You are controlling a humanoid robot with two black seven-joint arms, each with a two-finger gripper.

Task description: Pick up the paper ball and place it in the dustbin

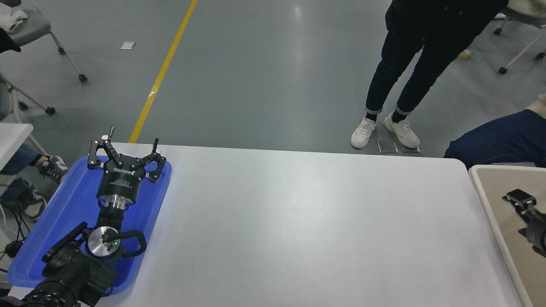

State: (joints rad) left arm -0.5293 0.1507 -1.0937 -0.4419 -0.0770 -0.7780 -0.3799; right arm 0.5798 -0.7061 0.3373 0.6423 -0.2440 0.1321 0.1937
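No paper ball could be seen anywhere: not on the worktop (pixel 298 221), not in the blue tray (pixel 64 221), and not on the part of the dustbin (pixel 497 183) that fell inside the picture. Only a corner of that bin showed, at the right edge, so most of its inside was hidden. If the ball was in there, it lay out of sight, and that seemed the likeliest reading, since the bare worktop offered nothing to pick up.

The right gripper (pixel 527 209) hung over the bin's opening, inside the line of the pale rim, which is where a drop would land in the bin and not on the worktop. It was cut off by the picture's edge. I could not tell whether it was spread or closed, though no paper showed on the part in view.

The bin stood hard against the worktop's right end, within that arm's reach. The left gripper (pixel 126 149) sat parked over the blue tray at the lower left, its jaws wide apart and empty, well clear of the work. A person (pixel 409 64) stood on the floor beyond the far edge, taking no part.
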